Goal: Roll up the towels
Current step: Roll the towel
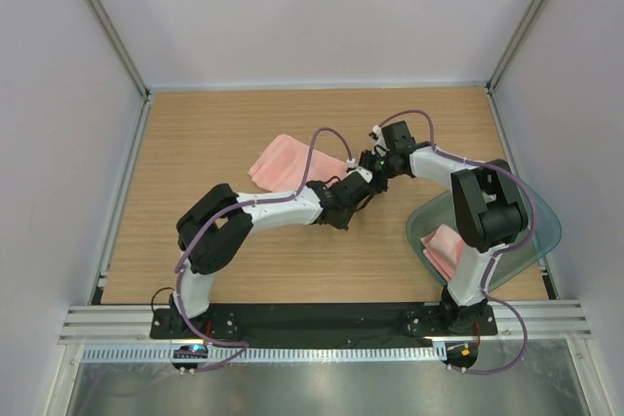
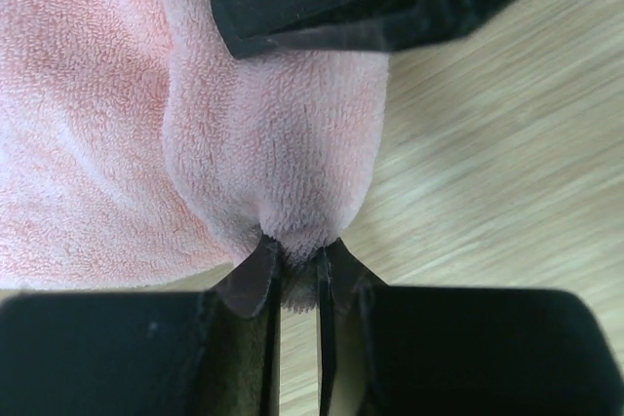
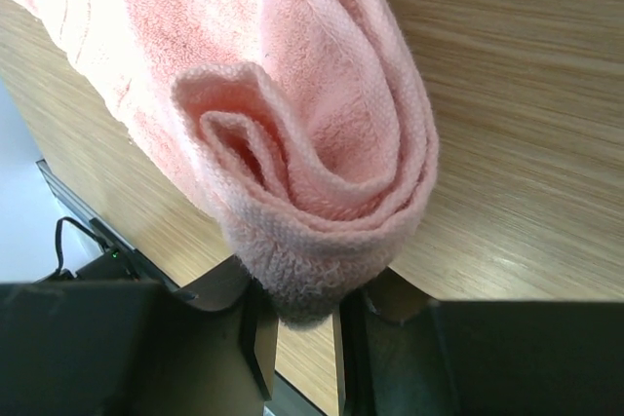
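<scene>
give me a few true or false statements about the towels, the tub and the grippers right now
1. The left gripper is shut on a fold of the towel on the table. True.
2. The right gripper hangs open and empty. False: it pinches the rolled end of that same towel.
3. The second towel lies in the tub. True.
4. The tub stands at the left side of the table. False: it sits at the table's right edge.

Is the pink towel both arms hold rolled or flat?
Partly rolled: one end of the towel curls into a spiral; the rest lies flat.
</scene>
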Action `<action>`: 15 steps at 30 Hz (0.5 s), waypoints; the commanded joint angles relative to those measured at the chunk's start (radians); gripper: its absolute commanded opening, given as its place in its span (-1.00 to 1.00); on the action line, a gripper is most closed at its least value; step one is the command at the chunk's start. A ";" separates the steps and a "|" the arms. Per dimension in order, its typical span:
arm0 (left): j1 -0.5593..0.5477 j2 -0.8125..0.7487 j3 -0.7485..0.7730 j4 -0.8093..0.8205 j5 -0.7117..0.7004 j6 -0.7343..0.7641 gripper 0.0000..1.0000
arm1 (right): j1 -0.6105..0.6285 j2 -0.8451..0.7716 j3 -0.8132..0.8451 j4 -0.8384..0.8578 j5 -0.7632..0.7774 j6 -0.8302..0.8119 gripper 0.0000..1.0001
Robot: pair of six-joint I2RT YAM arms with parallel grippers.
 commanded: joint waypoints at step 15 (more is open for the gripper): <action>0.036 -0.215 -0.138 0.005 0.397 -0.140 -0.99 | -0.034 0.062 0.172 -0.268 0.146 -0.110 0.12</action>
